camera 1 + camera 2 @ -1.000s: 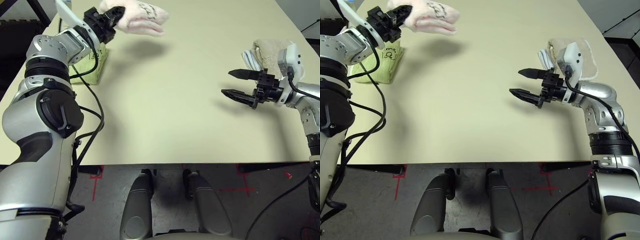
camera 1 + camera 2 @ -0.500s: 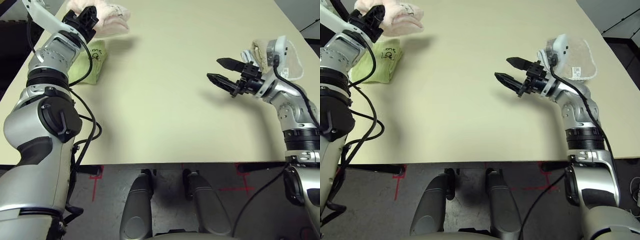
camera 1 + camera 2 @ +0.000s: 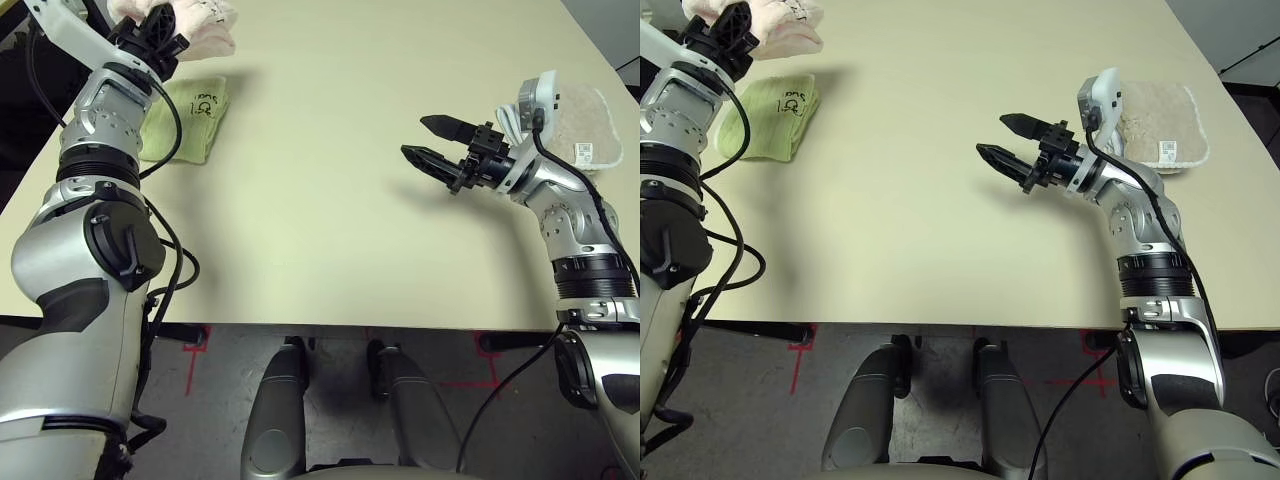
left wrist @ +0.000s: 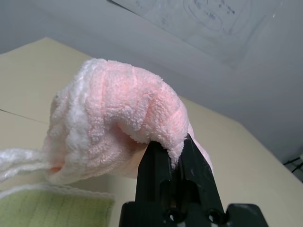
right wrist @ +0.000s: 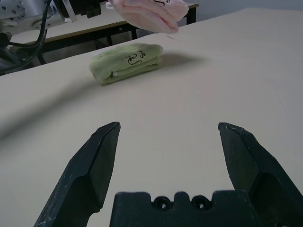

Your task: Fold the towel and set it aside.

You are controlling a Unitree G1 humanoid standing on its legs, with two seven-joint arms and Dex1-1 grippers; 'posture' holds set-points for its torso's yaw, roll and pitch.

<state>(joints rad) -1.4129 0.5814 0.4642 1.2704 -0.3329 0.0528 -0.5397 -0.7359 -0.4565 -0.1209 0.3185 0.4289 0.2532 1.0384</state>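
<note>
**Pink towel in my left grip, up over the far left corner**

My left gripper (image 4: 176,156) is clamped on the towel (image 4: 118,127), the two fingers pinched together on a thick fold of pink terry, so the bundle hangs bunched from the tips instead of trailing loose. I hold it lifted clear of the table (image 3: 320,200), at the far left, just above and beyond the green towel (image 3: 185,118) that lies folded flat near that edge. I judge the folding is done and this is the carry to a resting place; holding it high keeps the fold from dragging open on the surface, and the spot beside the green one looks a likely place to lay it.

My right gripper (image 3: 428,141) has its fingers spread wide with nothing between them, hovering low over the middle right of the table, pointing toward the left. It looks parked there to stay clear of the carry. Just behind that arm a beige towel (image 3: 590,125) lies flat near the right edge.

The table is a plain, pale, matte top. Below its near edge, grey floor shows red tape marks (image 3: 195,345).
</note>
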